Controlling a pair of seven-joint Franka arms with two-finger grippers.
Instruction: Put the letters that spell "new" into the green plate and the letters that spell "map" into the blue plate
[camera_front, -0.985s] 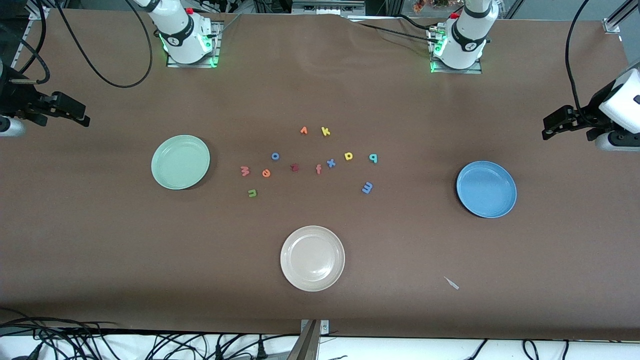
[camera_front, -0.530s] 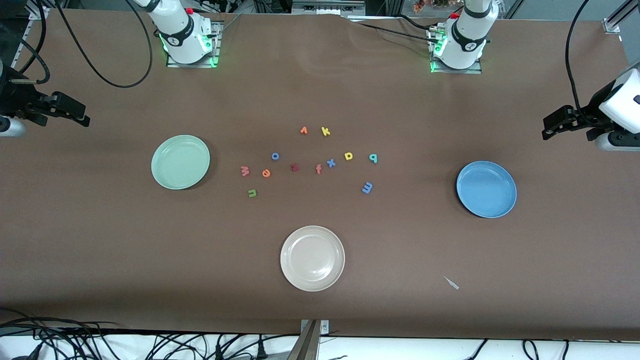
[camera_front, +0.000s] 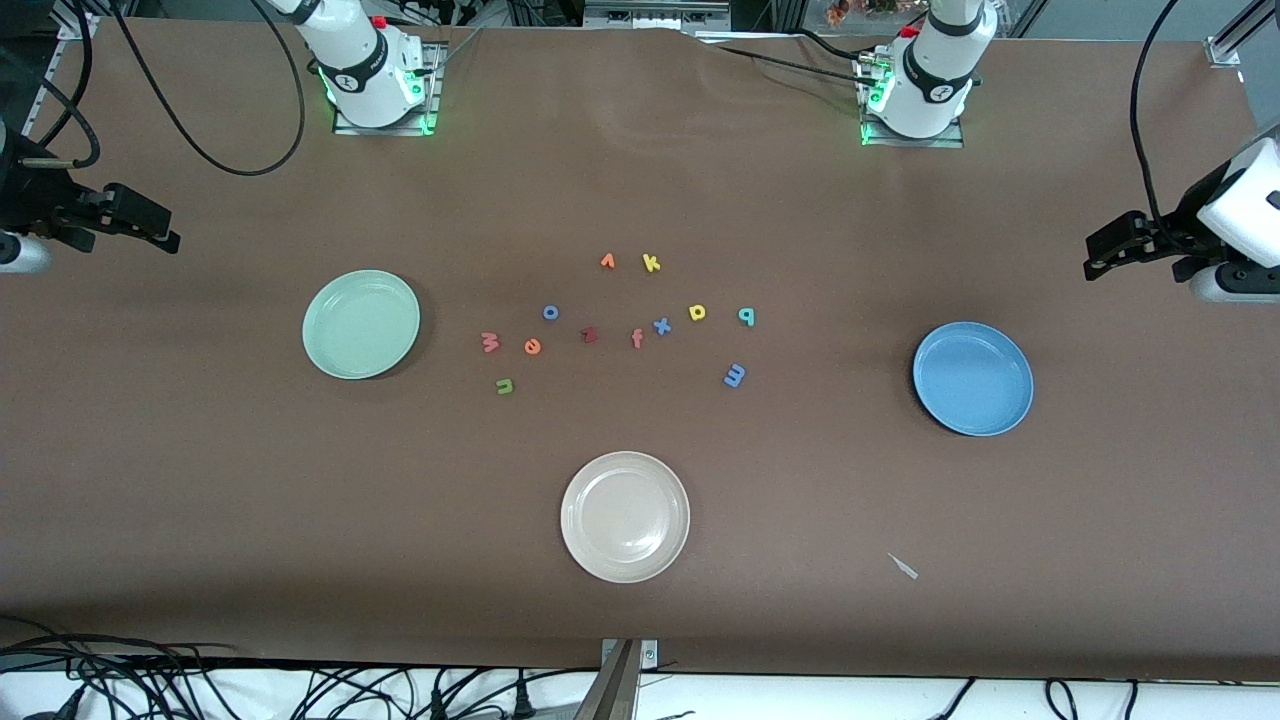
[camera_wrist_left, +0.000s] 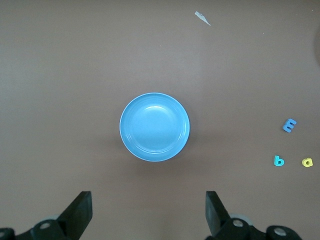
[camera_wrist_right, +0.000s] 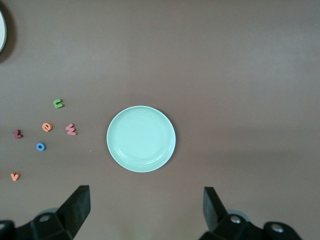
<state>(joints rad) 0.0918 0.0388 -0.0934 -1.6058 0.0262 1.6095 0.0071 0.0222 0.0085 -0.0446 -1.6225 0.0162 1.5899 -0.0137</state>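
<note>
My left gripper (camera_wrist_left: 147, 212) hangs spread wide and empty above the table near the blue plate (camera_front: 972, 378); my right gripper (camera_wrist_right: 145, 210) hangs the same way near the green plate (camera_front: 361, 324). Neither has shifted since a second ago, and no letter has moved. Between the plates lie the pink-red w (camera_front: 490, 342), orange e (camera_front: 532, 346) and green n (camera_front: 505, 385), nearer the green plate; the yellow a (camera_front: 697, 312), teal b (camera_front: 746, 316) and blue m (camera_front: 735, 375) lie nearer the blue plate.

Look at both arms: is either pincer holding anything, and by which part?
Nothing is held. The left pincer hangs open above the blue plate; the right pincer hangs open above the green plate.
</note>
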